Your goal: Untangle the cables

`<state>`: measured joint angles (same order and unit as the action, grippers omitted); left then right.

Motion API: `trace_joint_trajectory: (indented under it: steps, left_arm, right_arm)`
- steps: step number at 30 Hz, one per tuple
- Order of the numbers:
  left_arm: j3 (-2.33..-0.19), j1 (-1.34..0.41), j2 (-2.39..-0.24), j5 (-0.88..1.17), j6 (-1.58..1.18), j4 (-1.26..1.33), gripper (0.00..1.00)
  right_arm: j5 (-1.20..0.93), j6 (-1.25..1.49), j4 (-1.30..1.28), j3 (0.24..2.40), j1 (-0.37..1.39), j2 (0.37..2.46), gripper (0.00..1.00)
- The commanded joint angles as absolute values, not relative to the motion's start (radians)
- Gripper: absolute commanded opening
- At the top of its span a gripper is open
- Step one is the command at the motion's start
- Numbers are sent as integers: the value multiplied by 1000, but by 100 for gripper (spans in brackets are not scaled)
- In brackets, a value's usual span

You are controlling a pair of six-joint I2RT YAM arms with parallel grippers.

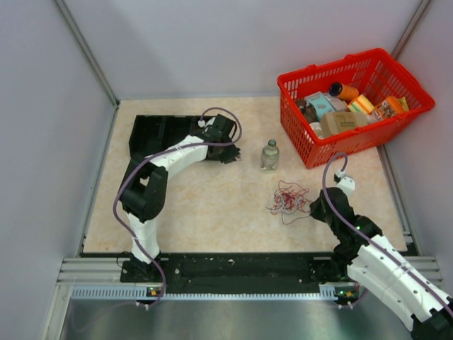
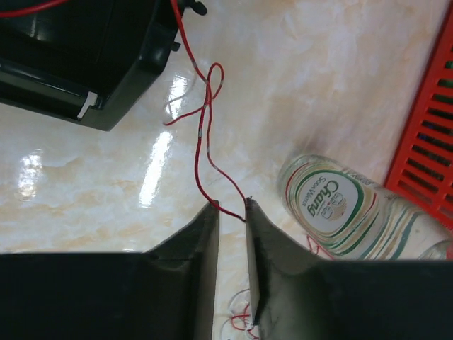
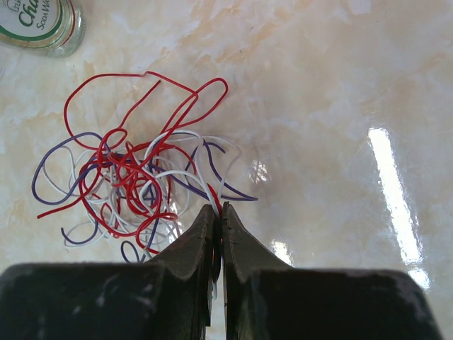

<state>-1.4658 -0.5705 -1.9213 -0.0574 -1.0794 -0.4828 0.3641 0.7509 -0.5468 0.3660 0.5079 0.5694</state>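
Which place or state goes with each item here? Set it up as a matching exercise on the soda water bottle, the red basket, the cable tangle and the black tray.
Items:
1. soda water bottle
2. red basket
3. cable tangle
4. black tray

Places or states:
A. back left
B. strands pinched in the right tool
C. back right
D. standing upright, centre

Pairs: 1-D, 2-C, 3-B, 4-A

One tangle of cables [image 3: 134,184] in three colours, red, white and dark blue-purple, one separate red cable [image 2: 202,134], one Chang soda water bottle [image 1: 270,156], one red plastic basket [image 1: 354,142] of packaged goods, one black tray [image 1: 152,134], two robot arms, left arm [image 1: 150,185], right arm [image 1: 382,258]
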Motion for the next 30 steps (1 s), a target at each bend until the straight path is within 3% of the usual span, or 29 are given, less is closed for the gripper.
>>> trace_joint_trajectory:
  steps: [1,2,10,16,30]
  left_arm:
    - [-1467,-542,-1927,-6,-1088,-399,4]
    - [-1468,-532,-1922,-5,-1078,-402,0]
    - [-1298,-388,-1746,124,-806,-160,0]
    - [-1451,-285,-1828,301,-660,-291,0]
    - [-1516,-218,-1867,100,-531,-422,0]
  right_arm:
    - [362,739,-514,367,502,560,0]
    - [362,738,-514,367,502,560,0]
    - [368,738,-512,367,503,560,0]
    - [368,739,-512,365,502,560,0]
    - [364,741,-511,365,502,561,0]
